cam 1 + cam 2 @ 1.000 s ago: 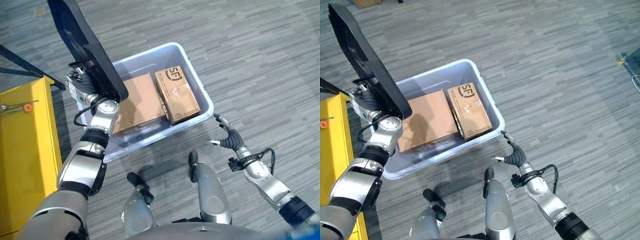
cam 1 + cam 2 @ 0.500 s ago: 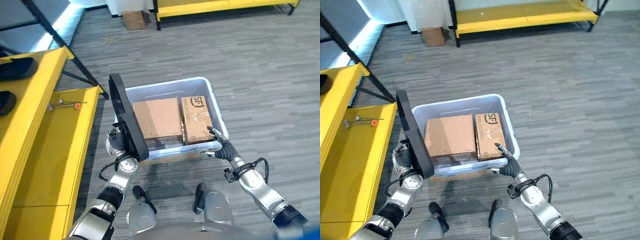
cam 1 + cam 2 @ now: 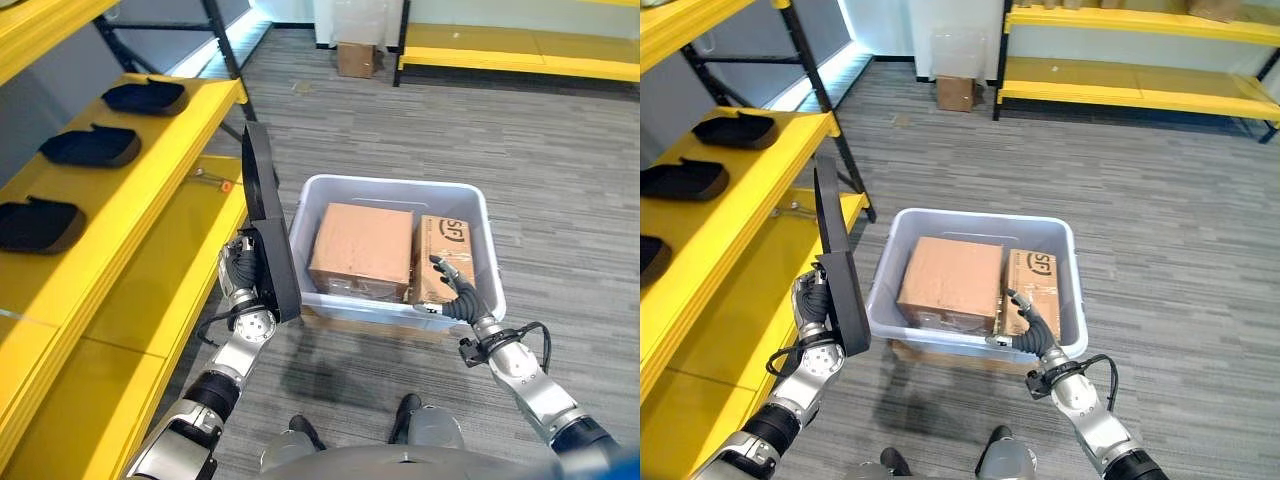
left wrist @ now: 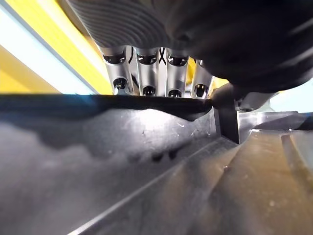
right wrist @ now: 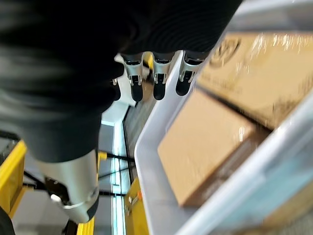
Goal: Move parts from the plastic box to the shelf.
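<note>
My left hand [image 3: 243, 276] is shut on a flat black part [image 3: 268, 230], held upright on edge between the yellow shelf [image 3: 150, 190] and the clear plastic box [image 3: 390, 184]. In the left wrist view its fingers [image 4: 146, 73] curl over the edge of the black part [image 4: 122, 161]. Two cardboard boxes lie in the plastic box, a large one [image 3: 365, 250] and a narrow one [image 3: 446, 250]. My right hand [image 3: 455, 296] is open, holding nothing, above the box's near right rim, its fingers [image 5: 156, 81] straight.
Three black parts [image 3: 92, 146] lie in a row on the shelf's middle level. A small tool with an orange tip [image 3: 215, 181] rests on the lower level. A black shelf post [image 3: 226, 55] stands behind. Far off are a cardboard box [image 3: 355, 58] and another yellow shelf [image 3: 520, 52].
The camera has tilted up, bringing the shelf into view. The black part, earlier over the box's left side, is now outside it by the shelf. My right hand has come over the box's rim.
</note>
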Robot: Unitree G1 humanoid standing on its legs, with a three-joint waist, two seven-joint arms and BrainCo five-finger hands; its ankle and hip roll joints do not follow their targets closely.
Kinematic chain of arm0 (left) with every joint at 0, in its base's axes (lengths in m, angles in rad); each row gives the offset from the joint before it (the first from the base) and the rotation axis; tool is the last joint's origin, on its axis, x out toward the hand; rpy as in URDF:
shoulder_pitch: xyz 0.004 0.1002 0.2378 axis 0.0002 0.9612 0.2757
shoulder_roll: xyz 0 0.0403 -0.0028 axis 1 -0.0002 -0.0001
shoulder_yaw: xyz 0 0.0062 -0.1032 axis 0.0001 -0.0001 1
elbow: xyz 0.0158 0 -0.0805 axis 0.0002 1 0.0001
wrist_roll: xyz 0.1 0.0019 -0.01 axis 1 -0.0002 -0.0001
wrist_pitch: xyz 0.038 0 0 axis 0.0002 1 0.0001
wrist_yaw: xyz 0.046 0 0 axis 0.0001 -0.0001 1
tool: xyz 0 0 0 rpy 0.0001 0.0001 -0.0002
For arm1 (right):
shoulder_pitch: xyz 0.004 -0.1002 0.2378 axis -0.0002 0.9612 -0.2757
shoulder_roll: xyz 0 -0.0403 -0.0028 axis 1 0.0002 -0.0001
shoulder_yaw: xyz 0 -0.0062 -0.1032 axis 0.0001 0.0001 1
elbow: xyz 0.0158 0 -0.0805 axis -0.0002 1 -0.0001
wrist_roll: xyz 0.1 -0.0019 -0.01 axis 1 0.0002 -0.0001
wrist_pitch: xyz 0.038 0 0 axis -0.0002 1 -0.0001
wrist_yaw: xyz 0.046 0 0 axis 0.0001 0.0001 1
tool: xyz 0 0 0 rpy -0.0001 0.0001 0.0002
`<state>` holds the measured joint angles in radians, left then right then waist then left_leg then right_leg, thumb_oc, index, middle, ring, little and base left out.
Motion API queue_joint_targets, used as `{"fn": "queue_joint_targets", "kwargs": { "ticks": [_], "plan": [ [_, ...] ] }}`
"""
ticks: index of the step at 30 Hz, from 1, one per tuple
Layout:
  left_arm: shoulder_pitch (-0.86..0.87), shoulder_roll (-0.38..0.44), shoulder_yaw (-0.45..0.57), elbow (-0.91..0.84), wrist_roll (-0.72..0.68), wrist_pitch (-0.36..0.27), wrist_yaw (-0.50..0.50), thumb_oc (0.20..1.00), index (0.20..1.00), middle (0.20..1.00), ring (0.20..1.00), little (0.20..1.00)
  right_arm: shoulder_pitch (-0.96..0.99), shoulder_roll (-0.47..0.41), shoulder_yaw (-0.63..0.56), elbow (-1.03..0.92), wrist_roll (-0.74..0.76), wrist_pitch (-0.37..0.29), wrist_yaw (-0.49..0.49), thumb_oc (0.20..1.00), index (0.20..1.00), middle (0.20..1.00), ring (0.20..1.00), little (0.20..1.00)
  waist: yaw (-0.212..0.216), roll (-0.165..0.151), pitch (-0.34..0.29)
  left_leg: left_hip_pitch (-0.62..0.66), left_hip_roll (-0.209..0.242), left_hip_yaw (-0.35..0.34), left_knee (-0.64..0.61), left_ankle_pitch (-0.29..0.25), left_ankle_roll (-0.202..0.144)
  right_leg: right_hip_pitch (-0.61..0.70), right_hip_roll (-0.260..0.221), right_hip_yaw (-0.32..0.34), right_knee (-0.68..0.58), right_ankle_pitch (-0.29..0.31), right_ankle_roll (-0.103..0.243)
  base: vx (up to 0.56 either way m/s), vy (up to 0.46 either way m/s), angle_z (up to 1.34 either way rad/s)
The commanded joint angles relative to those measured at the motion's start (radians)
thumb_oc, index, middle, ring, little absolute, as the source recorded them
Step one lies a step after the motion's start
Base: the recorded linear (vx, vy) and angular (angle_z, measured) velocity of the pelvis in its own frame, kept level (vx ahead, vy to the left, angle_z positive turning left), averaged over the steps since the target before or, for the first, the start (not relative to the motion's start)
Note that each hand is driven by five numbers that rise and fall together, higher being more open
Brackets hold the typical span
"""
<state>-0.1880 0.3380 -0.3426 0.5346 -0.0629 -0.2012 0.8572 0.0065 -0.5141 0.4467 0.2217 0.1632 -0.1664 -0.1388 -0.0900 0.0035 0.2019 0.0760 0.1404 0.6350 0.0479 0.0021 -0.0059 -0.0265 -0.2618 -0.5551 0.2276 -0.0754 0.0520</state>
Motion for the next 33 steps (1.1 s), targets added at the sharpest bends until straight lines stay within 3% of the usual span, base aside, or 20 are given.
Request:
{"fn": "queue_joint_targets", "kwargs": {
  "ticks": [1,4,9,11,12,15,16,20,22,24,25,28,33],
  "plan": [
    [0.001,0.06,0.078,-0.087,0.061,-0.051,0.019,0.2,0.2,0.2,0.2,0.2,-0.024,0.027,0.026,-0.039,-0.009,-0.05,0.02,1.0,1.0,1.0,1.0,1.0,0.013,-0.029,-0.016,0.023,0.073,-0.037,0.067,-0.022,-0.075,0.089,0.039,-0.002,-0.156,0.08,0.081,-0.2,0.344,0.33],
    [0.033,0.066,0.1,-0.102,0.061,-0.057,0.01,0.2,0.2,0.2,0.2,0.2,-0.03,0.04,0.036,-0.044,-0.018,-0.042,0.013,1.0,1.0,1.0,1.0,1.0,0.037,-0.026,-0.016,0.034,0.049,-0.055,0.042,-0.021,-0.067,0.098,0.016,-0.025,-0.175,0.111,0.108,-0.14,0.22,0.17],
    [0.085,0.085,0.147,-0.142,0.075,-0.059,-0.026,0.2,0.2,0.2,0.2,0.2,-0.041,0.078,0.041,-0.066,-0.048,-0.01,-0.035,1.0,1.0,1.0,1.0,1.0,0.104,-0.017,-0.018,0.048,-0.016,-0.099,0.004,-0.034,-0.042,0.105,-0.083,-0.097,-0.198,0.22,0.162,-0.15,0.259,0.36],
    [0.085,0.087,0.15,-0.144,0.077,-0.056,-0.034,0.2,0.2,0.2,0.2,0.2,-0.041,0.084,0.039,-0.068,-0.055,-0.007,-0.044,1.0,1.0,1.0,1.0,1.0,0.11,-0.014,-0.019,0.048,-0.028,-0.111,-0.003,-0.036,-0.037,0.103,-0.093,-0.097,-0.195,0.229,0.167,-0.1,0.237,0.44],
    [0.076,0.088,0.151,-0.137,0.084,-0.05,-0.048,0.2,0.2,0.2,0.2,0.2,-0.039,0.092,0.031,-0.077,-0.064,0.003,-0.062,1.0,1.0,1.0,1.0,1.0,0.11,-0.008,-0.021,0.045,-0.056,-0.143,-0.024,-0.037,-0.025,0.093,-0.102,-0.07,-0.177,0.229,0.172,-0.09,0.246,0.38],
    [0.067,0.086,0.147,-0.13,0.075,-0.043,-0.062,0.2,0.2,0.2,0.2,0.2,-0.031,0.1,0.014,-0.083,-0.057,0.011,-0.081,1.0,1.0,1.0,1.0,1.0,0.102,-0.002,-0.032,0.043,-0.077,-0.174,-0.056,-0.025,-0.016,0.083,-0.095,-0.021,-0.15,0.208,0.173,-0.08,0.229,0.48],
    [0.059,0.083,0.143,-0.118,0.076,-0.047,-0.063,0.2,0.2,0.2,0.2,0.2,-0.018,0.105,-0.001,-0.081,-0.062,0.006,-0.08,1.0,1.0,1.0,1.0,1.0,0.086,-0.001,-0.039,0.042,-0.094,-0.207,-0.078,-0.025,-0.007,0.061,-0.09,0.04,-0.113,0.21,0.178,-0.04,0.199,0.89],
    [0.049,0.079,0.145,-0.108,0.074,-0.041,-0.057,0.2,0.2,0.2,0.2,0.2,0.002,0.106,-0.031,-0.076,-0.066,0.0,-0.047,1.0,1.0,1.0,1.0,1.0,0.061,-0.001,-0.049,0.045,-0.107,-0.253,-0.113,-0.017,0.004,0.04,-0.03,0.137,-0.037,0.144,0.171,0.01,0.12,0.77],
    [0.046,0.075,0.151,-0.1,0.075,-0.042,-0.057,0.2,0.2,0.2,0.2,0.2,0.011,0.102,-0.044,-0.067,-0.062,-0.008,-0.028,1.0,1.0,1.0,1.0,1.0,0.05,-0.004,-0.056,0.046,-0.108,-0.272,-0.128,-0.011,0.003,0.039,0.027,0.174,-0.023,0.097,0.162,0.02,0.027,0.51],
    [0.043,0.067,0.157,-0.09,0.072,-0.039,-0.054,0.2,0.2,0.2,0.2,0.2,0.017,0.092,-0.054,-0.053,-0.047,-0.019,-0.013,1.0,1.0,1.0,1.0,1.0,0.035,-0.012,-0.063,0.035,-0.108,-0.276,-0.133,0.008,-0.001,0.044,0.113,0.199,-0.06,0.075,0.121,0.05,-0.027,0.44],
    [0.037,0.054,0.154,-0.074,0.072,-0.043,-0.056,0.2,0.2,0.2,0.2,0.2,0.023,0.082,-0.061,-0.033,-0.033,-0.034,-0.011,1.0,1.0,1.0,1.0,1.0,0.019,-0.024,-0.069,0.034,-0.126,-0.309,-0.135,0.008,-0.009,0.068,0.191,0.253,-0.144,0.064,0.085,0.14,-0.035,0.74],
    [0.021,0.033,0.141,-0.067,0.069,-0.033,-0.053,0.2,0.2,0.2,0.2,0.2,0.022,0.074,-0.068,0.001,-0.02,-0.059,-0.016,1.0,1.0,1.0,1.0,1.0,0.001,-0.033,-0.081,0.01,-0.158,-0.372,-0.134,0.013,-0.008,0.086,0.258,0.37,-0.214,0.077,0.053,0.12,-0.031,0.82],
    [0.029,0.033,0.154,-0.07,0.052,-0.029,-0.061,0.2,0.2,0.2,0.2,0.2,0.012,0.071,-0.071,0.017,-0.027,-0.067,-0.006,1.0,1.0,1.0,1.0,1.0,0.014,-0.034,-0.091,-0.005,-0.166,-0.381,-0.131,0.015,-0.007,0.11,0.247,0.361,-0.253,0.086,0.048,0.05,-0.051,0.2]
  ]
}}
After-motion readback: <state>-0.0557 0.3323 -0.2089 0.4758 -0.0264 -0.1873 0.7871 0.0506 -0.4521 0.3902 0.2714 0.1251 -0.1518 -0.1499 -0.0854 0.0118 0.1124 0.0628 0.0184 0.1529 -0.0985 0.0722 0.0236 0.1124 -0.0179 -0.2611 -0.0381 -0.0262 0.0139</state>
